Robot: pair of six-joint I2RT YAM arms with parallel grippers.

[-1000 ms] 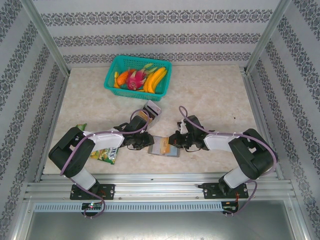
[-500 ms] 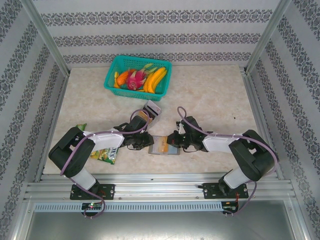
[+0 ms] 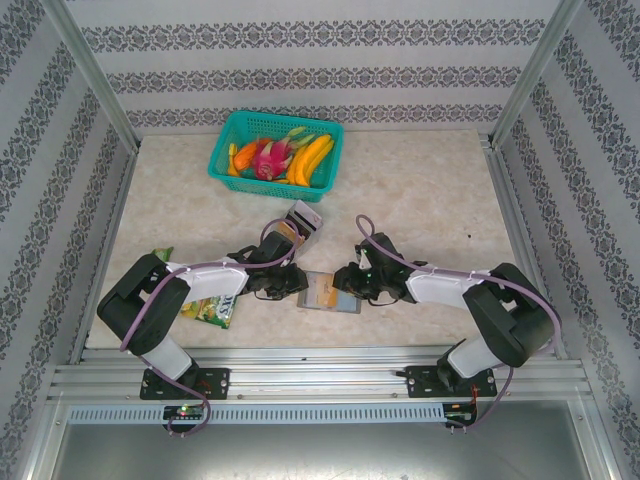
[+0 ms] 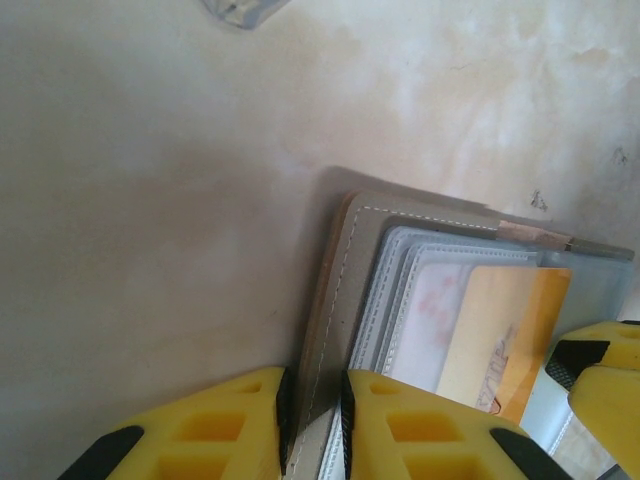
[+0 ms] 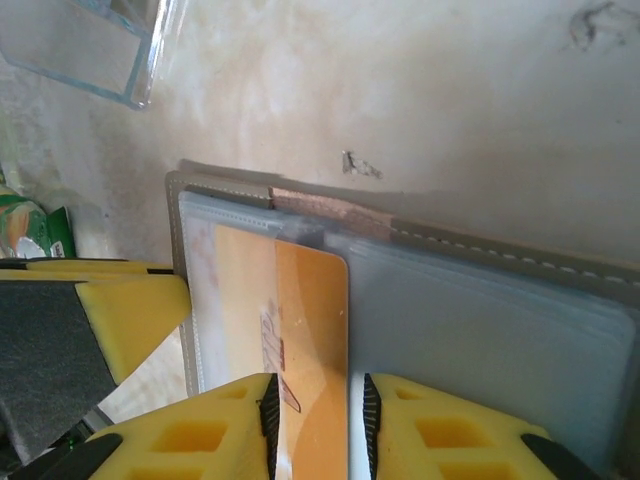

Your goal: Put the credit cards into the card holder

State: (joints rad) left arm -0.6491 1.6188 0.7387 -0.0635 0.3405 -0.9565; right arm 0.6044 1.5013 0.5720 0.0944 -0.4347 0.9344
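- Left claw (image 4: 315, 428) is clamped shut on the flat grey folding card holder (image 4: 350, 260). Its two yellow fingers (image 4: 200, 440) pinch the stitched cover edge between them.
- Right claw (image 5: 316, 425) stands over the opposite side of the card holder, facing the left claw. Its yellow fingers (image 5: 450, 440) are parted by a narrow gap and pinch nothing that I can see.
- One tan-orange plastic credit card (image 5: 312, 330) lies flat on the opened card holder, directly under that gap and reaching out past the right claw's tips.
- The part of the credit card nearer the left claw sits beneath a cloudy clear sleeve, while the part under the right claw's gap is bare orange.
- I cannot tell from where I stand whether the right claw's tips touch the credit card.
- The card holder lies open between the two claws on the marbled beige table (image 3: 430, 190), toward the side where the arms are bolted.
- Just beyond the left claw stands a small clear open-top box (image 3: 303, 220), apart from the card holder.
- Back along the left claw's arm, a green-yellow snack packet (image 3: 212, 311) lies on the table beside the arm.
- Well beyond both claws, at the far side of the table, sits a teal plastic basket (image 3: 226, 165) holding brightly coloured fruit.
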